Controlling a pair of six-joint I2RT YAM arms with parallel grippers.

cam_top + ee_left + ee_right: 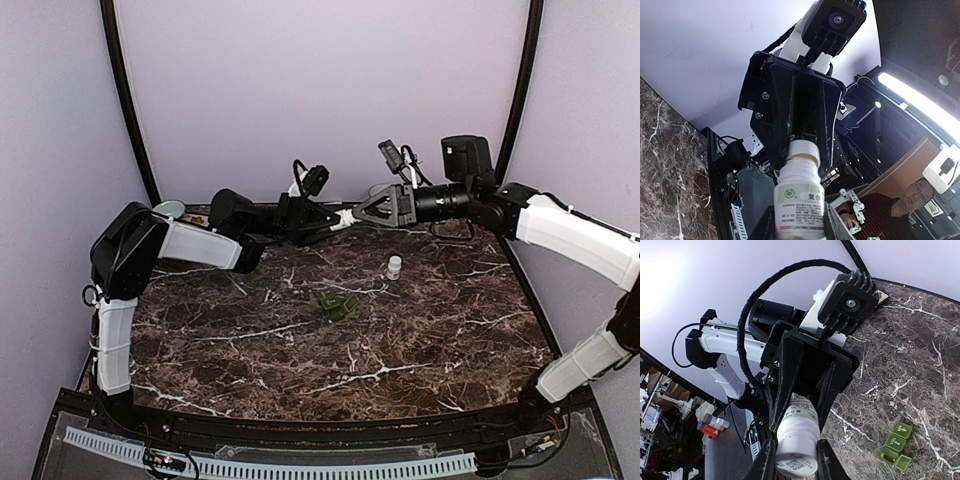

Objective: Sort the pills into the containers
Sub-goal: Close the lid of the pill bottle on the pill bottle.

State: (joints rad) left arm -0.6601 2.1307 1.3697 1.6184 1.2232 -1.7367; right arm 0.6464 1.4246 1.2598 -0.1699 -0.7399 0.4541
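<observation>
The white pill bottle (799, 197) hangs in the air above the back of the worktop (420, 340), stretched between the two arms. The left pincer (800, 226) is clenched on its labelled body, and the right pincer (796, 456) is clenched on the cap end (803, 149), nose to nose with the other. The green pill organiser (337, 303) lies mid-worktop, with a small white container (394, 266) near it, both well apart from the bottle. The bottle looks like light, stiff plastic with smooth, slippery walls, and loose pills inside would shift its weight. The label band is likely the best hold for the body, squeezed firmly, while the narrower cap takes the twist; a tilt once opened could spill pills
</observation>
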